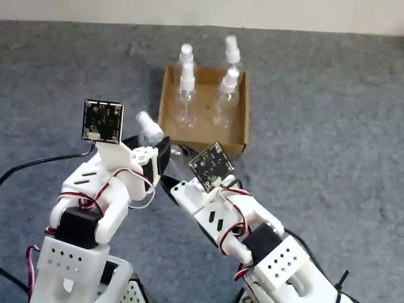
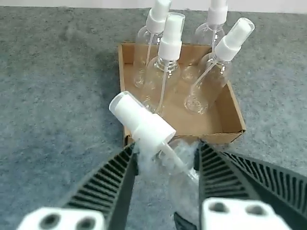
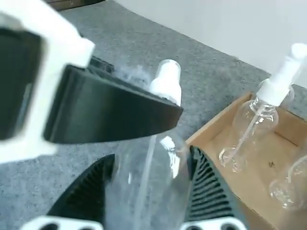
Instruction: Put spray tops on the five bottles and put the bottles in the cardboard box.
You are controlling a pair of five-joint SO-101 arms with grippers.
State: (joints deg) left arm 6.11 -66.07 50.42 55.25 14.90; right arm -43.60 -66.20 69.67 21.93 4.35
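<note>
In the high view, four bottles (image 1: 187, 95) stand capped in the cardboard box (image 1: 237, 149). Another spray top (image 1: 149, 128) pokes up just off the box's 8 o'clock corner, so the box lies at 2 o'clock from it. In the left wrist view, the left claw (image 2: 165, 160) is part open around the fifth bottle (image 2: 175, 167) below that top, its long axis tilted. In the right wrist view, the right claw (image 3: 149, 179) clasps its clear body. I cannot tell whether the top is fully seated.
</note>
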